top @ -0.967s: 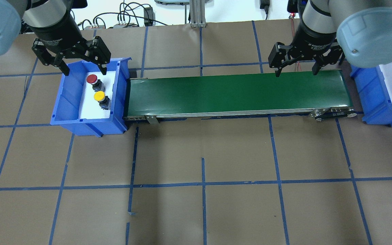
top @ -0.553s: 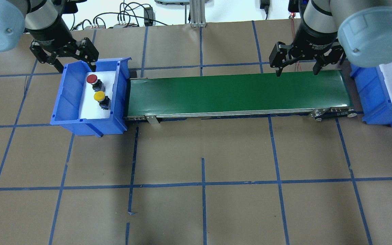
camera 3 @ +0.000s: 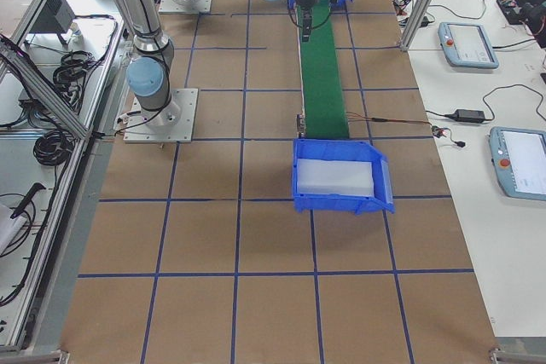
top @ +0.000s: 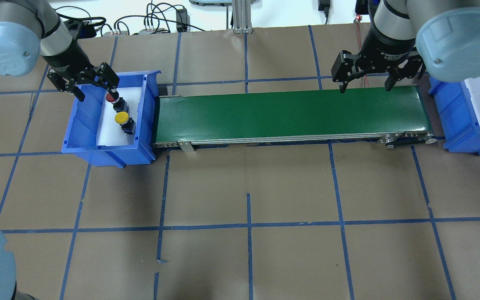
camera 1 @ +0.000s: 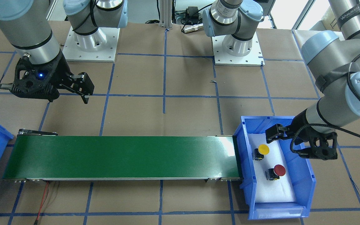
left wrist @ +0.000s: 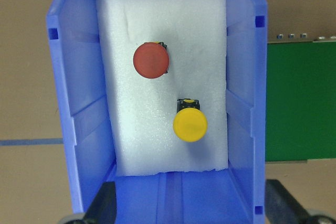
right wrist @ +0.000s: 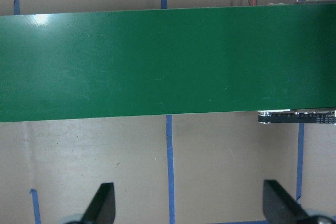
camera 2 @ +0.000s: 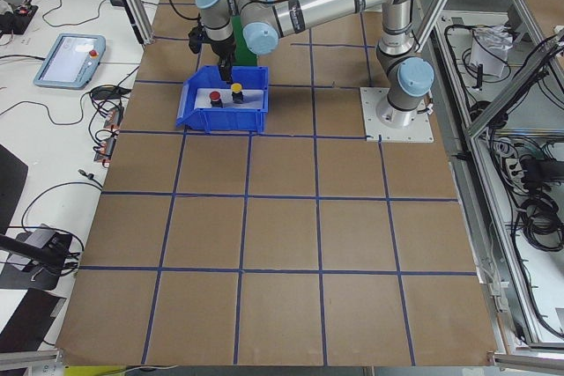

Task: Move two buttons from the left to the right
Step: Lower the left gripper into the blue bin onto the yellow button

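Two buttons lie on white foam in the left blue bin (top: 81,125): the red button (top: 112,98) toward the far end and the yellow button (top: 121,118) nearer the belt side. The left wrist view looks straight down on the red button (left wrist: 150,60) and the yellow button (left wrist: 190,125). My left gripper (top: 95,88) hovers open above the bin, nothing between its fingers. One fingertip partly covers the red cap in the overhead view. My right gripper (top: 365,86) hangs open and empty over the far right part of the green conveyor belt (top: 290,112).
The belt runs from the left bin to a second blue bin (top: 458,125) with white foam at the right end. That bin (camera 3: 341,204) holds nothing I can see. Brown table with blue tape lines surrounds them. Cables lie along the far edge.
My left gripper has swung from behind the bin's far rim to over the bin, now above the yellow button. Buttons and right gripper have hardly moved.
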Tool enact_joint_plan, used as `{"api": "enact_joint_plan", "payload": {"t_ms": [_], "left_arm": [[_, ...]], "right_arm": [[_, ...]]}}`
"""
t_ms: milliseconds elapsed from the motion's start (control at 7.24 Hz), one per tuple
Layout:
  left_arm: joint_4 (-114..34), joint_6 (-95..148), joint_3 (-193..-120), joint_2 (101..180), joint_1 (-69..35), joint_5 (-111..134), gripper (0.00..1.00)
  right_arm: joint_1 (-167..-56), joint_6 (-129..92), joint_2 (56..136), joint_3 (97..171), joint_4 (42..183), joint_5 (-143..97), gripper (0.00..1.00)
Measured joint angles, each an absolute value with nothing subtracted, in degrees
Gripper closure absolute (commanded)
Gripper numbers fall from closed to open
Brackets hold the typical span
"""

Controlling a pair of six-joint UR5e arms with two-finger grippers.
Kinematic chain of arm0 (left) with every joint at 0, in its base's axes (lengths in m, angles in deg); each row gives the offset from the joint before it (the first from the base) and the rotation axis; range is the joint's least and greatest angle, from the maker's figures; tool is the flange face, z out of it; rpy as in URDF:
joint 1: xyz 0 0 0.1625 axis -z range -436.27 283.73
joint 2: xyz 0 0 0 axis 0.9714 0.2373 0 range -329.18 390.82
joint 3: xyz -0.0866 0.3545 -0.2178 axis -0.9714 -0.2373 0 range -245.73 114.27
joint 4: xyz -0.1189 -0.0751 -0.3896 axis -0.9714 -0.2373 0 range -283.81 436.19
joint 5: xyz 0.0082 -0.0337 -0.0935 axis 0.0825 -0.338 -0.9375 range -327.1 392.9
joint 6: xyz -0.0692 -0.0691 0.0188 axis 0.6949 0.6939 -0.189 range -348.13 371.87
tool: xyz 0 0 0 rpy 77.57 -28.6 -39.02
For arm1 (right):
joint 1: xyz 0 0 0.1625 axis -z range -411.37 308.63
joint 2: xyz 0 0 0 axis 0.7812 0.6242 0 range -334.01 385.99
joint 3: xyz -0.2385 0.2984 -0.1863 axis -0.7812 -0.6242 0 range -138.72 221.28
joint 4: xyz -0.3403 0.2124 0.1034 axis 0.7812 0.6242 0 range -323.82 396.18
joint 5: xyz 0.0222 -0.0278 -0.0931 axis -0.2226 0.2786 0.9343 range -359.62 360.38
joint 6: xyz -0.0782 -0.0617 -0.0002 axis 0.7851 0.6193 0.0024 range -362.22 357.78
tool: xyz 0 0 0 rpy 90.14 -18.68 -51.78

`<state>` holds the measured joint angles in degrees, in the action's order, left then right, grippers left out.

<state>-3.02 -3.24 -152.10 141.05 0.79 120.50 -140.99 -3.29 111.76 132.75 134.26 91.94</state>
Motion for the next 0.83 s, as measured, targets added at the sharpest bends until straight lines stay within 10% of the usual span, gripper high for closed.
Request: {"api": "enact_joint_plan", "payload": {"t_ms": [829], "left_arm": [[6.9,-5.2,-158.0,144.8,0.5,120.0,0.02]], "right_arm": [[-141.2,-3.4,111.8,132.7,134.2,91.8,0.0]]}}
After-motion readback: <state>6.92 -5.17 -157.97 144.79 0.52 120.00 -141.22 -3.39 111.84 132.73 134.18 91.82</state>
